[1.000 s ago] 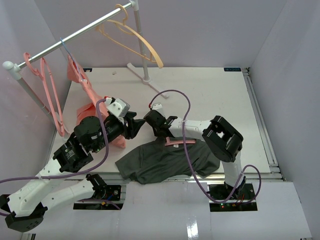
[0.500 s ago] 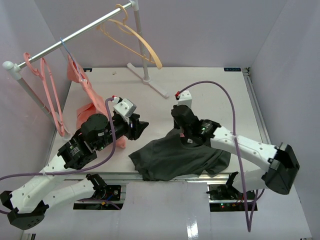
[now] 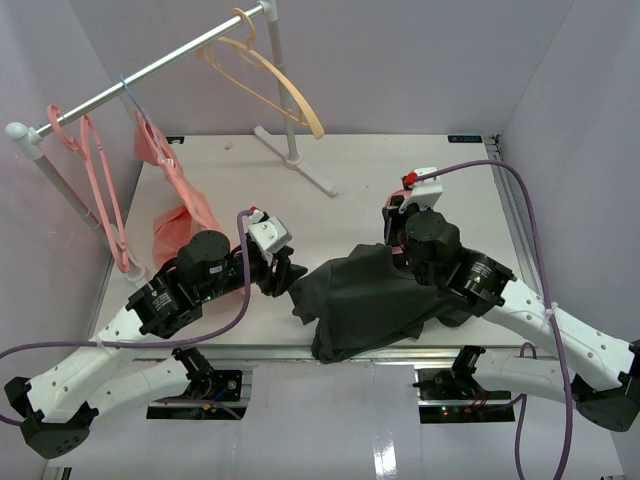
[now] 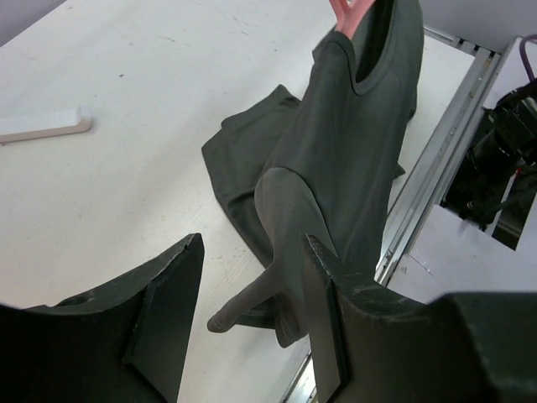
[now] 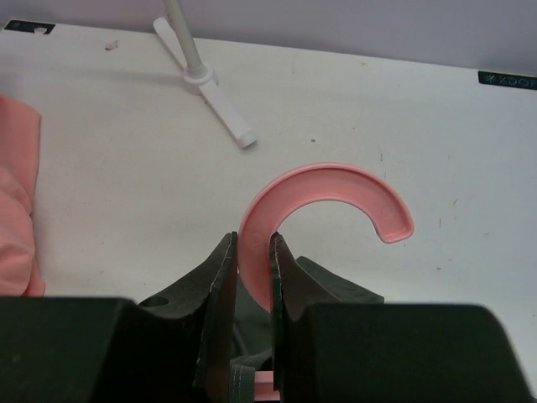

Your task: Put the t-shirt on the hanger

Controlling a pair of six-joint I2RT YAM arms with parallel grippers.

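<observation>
On one hanger [image 5: 327, 178], one t-shirt [image 3: 375, 295]

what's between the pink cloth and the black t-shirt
The left gripper, open and pointing at the t-shirt, lies between it and the pink cloth. The top view shows this.

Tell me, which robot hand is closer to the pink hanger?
Right. The right gripper is shut on the hanger, just below its hook; the left gripper is open down by the t-shirt, off the hanger.
</observation>
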